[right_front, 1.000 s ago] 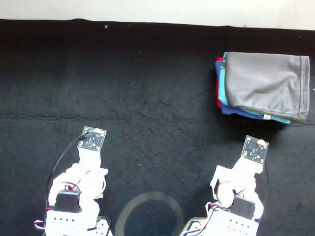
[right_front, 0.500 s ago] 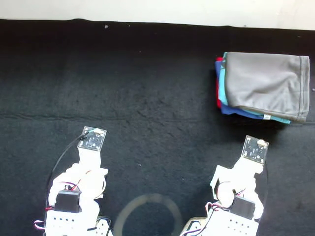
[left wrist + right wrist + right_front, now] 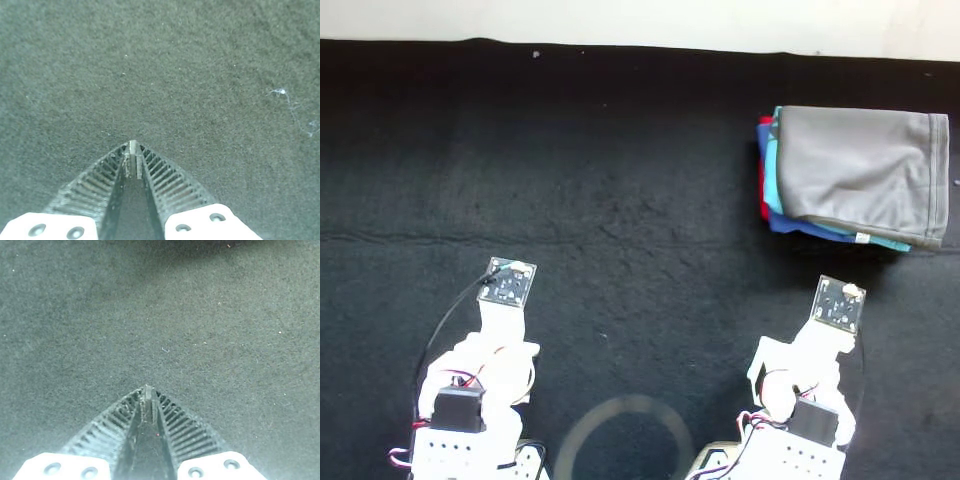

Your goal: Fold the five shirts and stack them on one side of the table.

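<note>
1. A black, felt-like cloth (image 3: 620,150) is covering the table, its nap looking fuzzy and flecked with lint in the wrist views. A pale wall (image 3: 620,20) is running along the far edge.
2. The stack of shirts (image 3: 855,175) is lying on the right-hand side of the high view, near the far edge of the cloth.
3. A grey shirt (image 3: 865,165) is sitting on top, folded into a smooth, rounded rectangle with a stitched hem along one short side.
4. Thin edges of a teal shirt (image 3: 775,170), a blue shirt (image 3: 790,225) and a red shirt (image 3: 764,180) are peeking out beneath it. How many layers are lying underneath is not clear.
5. One arm (image 3: 480,370) of white plastic is resting at the near edge, well apart from the stack. The other arm (image 3: 805,370) is resting near the stack but is not touching it.
6. The left gripper (image 3: 132,150) is hanging over bare cloth, its ribbed dark fingers pressed together to a point and holding nothing.
7. The right gripper (image 3: 146,392) is doing the same, its tips meeting over bare cloth.
8. A faint pale ring (image 3: 620,430) is showing on the cloth between the arm bases.
9. Compared with the earlier frames nothing is differing: the stack and both arms are lying exactly where they were.
</note>
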